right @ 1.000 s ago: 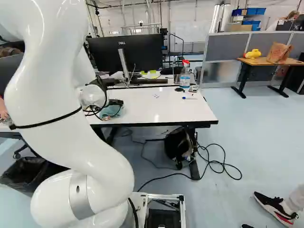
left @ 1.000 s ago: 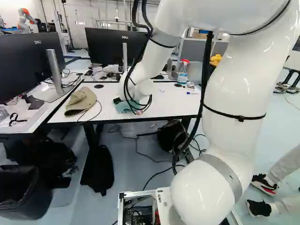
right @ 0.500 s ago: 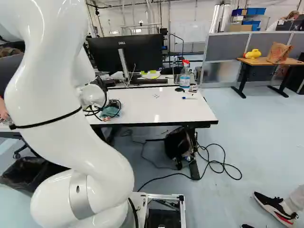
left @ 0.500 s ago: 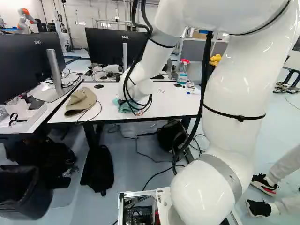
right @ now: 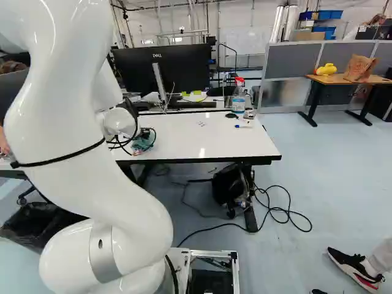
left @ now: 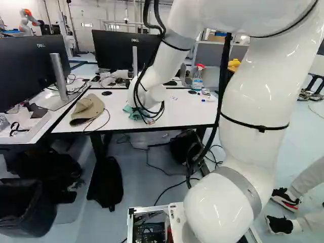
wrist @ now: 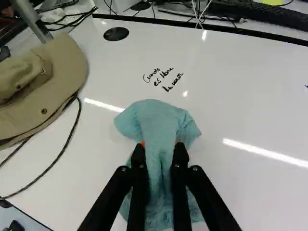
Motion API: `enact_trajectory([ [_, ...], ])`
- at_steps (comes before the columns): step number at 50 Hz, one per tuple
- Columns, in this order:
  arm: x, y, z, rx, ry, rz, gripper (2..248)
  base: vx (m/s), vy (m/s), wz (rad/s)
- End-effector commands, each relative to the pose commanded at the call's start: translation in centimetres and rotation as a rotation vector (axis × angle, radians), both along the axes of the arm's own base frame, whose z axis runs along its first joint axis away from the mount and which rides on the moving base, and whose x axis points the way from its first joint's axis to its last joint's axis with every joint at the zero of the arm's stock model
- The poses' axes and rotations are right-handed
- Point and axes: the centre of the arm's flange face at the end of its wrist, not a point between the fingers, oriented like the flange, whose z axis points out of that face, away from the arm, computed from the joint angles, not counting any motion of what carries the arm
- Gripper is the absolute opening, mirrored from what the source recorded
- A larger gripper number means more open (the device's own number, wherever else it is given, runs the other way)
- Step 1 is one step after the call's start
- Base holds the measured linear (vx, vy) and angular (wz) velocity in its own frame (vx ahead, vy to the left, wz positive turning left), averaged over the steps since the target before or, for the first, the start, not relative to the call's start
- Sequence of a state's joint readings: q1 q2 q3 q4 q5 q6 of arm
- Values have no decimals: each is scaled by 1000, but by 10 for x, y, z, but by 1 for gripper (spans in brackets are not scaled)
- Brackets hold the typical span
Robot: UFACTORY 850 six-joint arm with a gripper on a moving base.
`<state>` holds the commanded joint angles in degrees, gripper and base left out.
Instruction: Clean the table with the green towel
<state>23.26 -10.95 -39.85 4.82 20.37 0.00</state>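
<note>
**Black two-fingered end effector [right: 146, 132] pinching crumpled blue-green cloth towel [wrist: 159, 118] over white desk [wrist: 240, 96]**

End effector grasps towel: both fingers [wrist: 138, 168] press in on it from opposite sides, orange pads just showing at the cloth. Middle of towel is bunched into a ridge between them; loose folds fan out ahead of the fingertips and flare out around the fingers. Towel sits at the near part of the desk, close to front edge in both base views. Can't tell how much of its underside touches the surface.

White jointed arm [left: 258, 101] reaches out over the desk, last part angled down to the towel, black cables looping beside it.

Desk surface: small patch of black handwriting [wrist: 163, 79] ahead of the towel, apart from it. Round black disc [wrist: 116, 34] farther ahead. Tan brimmed fabric hat [wrist: 62, 72] to one side of the towel, not touching; left of towel in left base view. Thin dark cord [wrist: 62, 150] curves out from under the brim, between hat and towel.

Right base view, far right part of desk: clear spray bottle with red trigger [right: 238, 101], blue marker [right: 243, 127] nearer. Black flat monitor [right: 162, 68] stands behind. Black bag [right: 229, 185] under desk.
</note>
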Motion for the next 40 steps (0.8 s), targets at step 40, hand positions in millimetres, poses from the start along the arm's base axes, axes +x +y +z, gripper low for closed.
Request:
enact_trajectory([
  [40,69,8,27,33,-80,-36,53,0,0,0],
])
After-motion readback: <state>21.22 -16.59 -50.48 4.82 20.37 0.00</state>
